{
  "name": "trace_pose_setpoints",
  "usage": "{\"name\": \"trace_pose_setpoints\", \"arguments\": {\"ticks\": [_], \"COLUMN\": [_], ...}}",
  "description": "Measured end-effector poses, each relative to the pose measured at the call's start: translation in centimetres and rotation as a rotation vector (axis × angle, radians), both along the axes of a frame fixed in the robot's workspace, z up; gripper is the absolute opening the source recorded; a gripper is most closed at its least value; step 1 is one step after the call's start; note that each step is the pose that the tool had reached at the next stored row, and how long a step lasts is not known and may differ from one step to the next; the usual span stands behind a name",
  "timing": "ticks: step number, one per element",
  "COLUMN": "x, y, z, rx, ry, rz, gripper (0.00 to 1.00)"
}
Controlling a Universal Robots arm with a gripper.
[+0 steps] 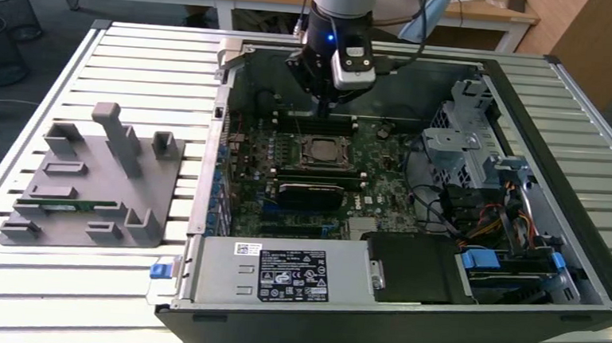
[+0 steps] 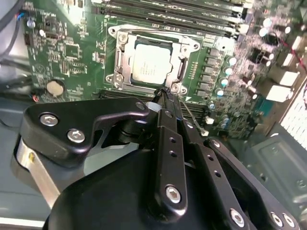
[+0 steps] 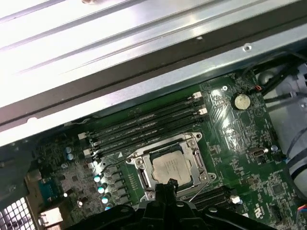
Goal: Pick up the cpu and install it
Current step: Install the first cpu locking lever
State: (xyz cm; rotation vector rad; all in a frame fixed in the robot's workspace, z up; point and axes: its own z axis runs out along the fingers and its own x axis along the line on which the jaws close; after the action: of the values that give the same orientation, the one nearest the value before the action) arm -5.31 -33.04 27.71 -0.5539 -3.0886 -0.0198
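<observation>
The cpu (image 2: 149,63) was a small, flat, square chip with a silvery-grey metal top and a pale rim. It lay level and face up, seated inside the black socket (image 2: 122,60) with its metal frame, on the green motherboard (image 2: 67,52) within the open computer case (image 1: 405,297). In both wrist views its edges ran parallel to the socket frame around it (image 3: 170,166). In the exterior view it appeared near the middle of the board (image 1: 319,150).
</observation>
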Motion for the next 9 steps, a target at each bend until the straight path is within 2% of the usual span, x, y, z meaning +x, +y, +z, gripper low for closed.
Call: {"name": "trace_pose_setpoints", "arguments": {"ticks": [9], "x": [0.0], "y": [0.0], "z": [-0.09], "rx": [0.0001], "ry": [0.0], "rz": [0.164], "gripper": [0.11]}}
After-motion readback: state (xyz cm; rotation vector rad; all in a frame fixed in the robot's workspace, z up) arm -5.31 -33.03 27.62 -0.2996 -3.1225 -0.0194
